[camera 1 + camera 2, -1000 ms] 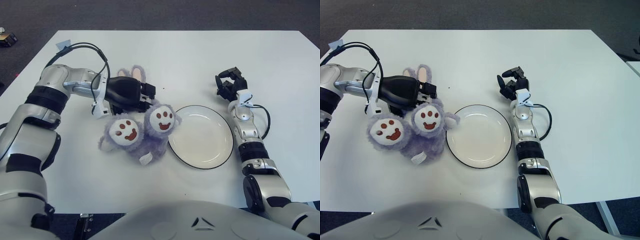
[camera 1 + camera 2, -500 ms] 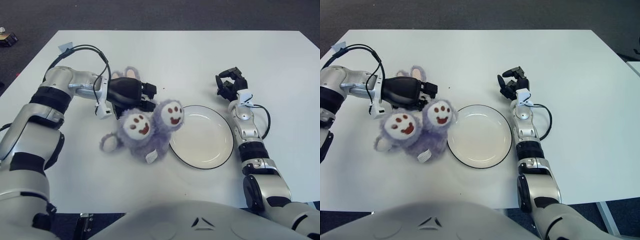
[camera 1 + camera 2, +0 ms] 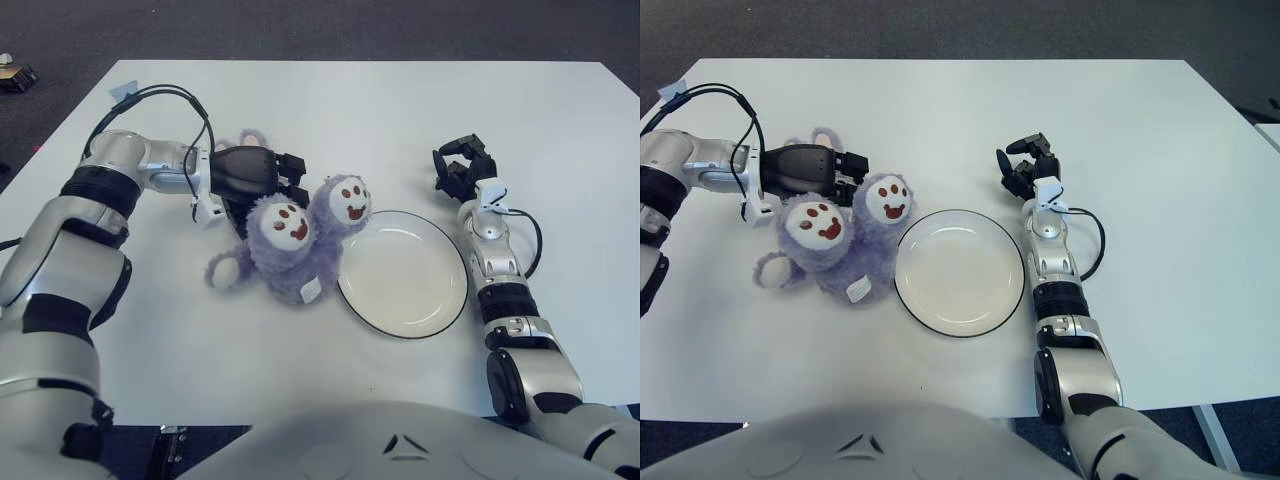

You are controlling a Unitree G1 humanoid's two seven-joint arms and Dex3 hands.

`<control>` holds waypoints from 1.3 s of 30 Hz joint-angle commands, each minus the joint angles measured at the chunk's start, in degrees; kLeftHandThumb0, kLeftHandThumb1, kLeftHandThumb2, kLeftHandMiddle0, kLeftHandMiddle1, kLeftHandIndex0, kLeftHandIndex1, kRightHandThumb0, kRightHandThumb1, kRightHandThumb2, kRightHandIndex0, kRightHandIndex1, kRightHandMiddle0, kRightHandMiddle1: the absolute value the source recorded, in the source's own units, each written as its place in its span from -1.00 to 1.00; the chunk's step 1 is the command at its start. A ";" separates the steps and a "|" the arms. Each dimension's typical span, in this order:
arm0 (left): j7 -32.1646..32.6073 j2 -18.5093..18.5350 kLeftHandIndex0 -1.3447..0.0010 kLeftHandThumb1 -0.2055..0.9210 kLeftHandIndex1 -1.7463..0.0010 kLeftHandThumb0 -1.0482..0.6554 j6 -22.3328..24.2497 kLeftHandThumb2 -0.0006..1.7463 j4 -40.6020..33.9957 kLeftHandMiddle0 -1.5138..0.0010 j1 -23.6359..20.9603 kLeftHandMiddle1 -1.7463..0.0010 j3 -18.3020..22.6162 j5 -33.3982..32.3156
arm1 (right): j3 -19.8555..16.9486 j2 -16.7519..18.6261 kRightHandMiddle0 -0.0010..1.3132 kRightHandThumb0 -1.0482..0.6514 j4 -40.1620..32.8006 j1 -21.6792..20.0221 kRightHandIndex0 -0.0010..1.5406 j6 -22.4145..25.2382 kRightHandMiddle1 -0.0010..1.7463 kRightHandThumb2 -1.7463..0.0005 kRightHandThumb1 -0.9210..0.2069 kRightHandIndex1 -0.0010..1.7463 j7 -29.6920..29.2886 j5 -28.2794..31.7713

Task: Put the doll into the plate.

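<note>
The doll (image 3: 290, 245), a purple plush with two red-printed foot soles facing up, lies tilted on the white table just left of the plate, one foot reaching over the plate's left rim. The plate (image 3: 405, 275) is white with a dark rim and holds nothing. My left hand (image 3: 250, 175) is behind the doll, fingers closed on its head and ear end, which is mostly hidden by the hand. My right hand (image 3: 458, 167) rests on the table beyond the plate's right side, fingers curled, holding nothing.
The white table (image 3: 380, 110) extends beyond the plate at the back and right. A black cable (image 3: 165, 95) loops off my left forearm. A small pale tag is attached to the cable. Dark floor surrounds the table.
My left hand has pulled the doll up and to the right, toward the plate. The doll's feet now sit higher and closer to the rim. The right arm has not moved.
</note>
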 commanded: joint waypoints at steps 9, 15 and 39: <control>-8.95 0.12 0.23 0.25 -0.63 0.22 4.43 0.05 5.53 0.18 -2.46 -0.74 -0.09 -6.00 | -0.30 -0.33 -0.44 -0.20 2.76 1.99 0.07 3.78 0.87 0.39 -0.85 1.00 0.35 -0.11; -13.58 0.27 0.33 0.12 -0.80 0.23 9.28 0.25 7.28 0.23 -3.07 -0.88 0.53 -8.56 | -0.34 -0.30 -0.44 -0.20 2.51 1.96 0.07 4.51 0.87 0.39 -0.84 1.00 0.37 -0.07; -16.02 -1.41 0.42 -0.02 -1.00 0.23 26.76 0.46 7.08 0.24 -2.67 -0.97 3.51 -12.60 | -0.27 -0.27 -0.45 -0.20 2.13 1.99 0.06 5.82 0.87 0.39 -0.84 1.00 0.55 -0.25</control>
